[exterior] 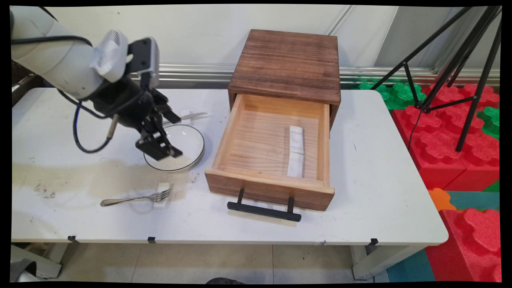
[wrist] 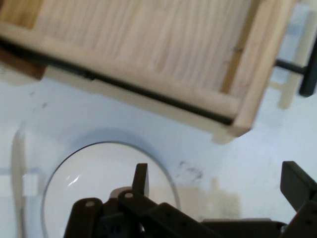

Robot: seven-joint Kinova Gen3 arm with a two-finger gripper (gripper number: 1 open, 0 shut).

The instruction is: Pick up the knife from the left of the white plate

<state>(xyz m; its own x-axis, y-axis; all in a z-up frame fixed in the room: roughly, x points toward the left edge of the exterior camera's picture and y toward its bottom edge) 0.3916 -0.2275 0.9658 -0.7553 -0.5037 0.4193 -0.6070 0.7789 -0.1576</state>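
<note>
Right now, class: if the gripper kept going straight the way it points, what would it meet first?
Most likely the plate. The gripper, fingers open, points down and toward the open drawer, hanging over the plate's left part. The hand view shows the plate right beyond the fingers. Height above it is unclear.

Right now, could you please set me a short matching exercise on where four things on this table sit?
Things:
1. fork
2. knife
3. white plate
4. long white block

Places:
A. inside the open drawer
B. under the gripper
C. behind the plate, toward the wall
D. near the table's front edge, tines on a small white block

Pairs: 1-D, 2-C, 3-B, 4-A
</note>
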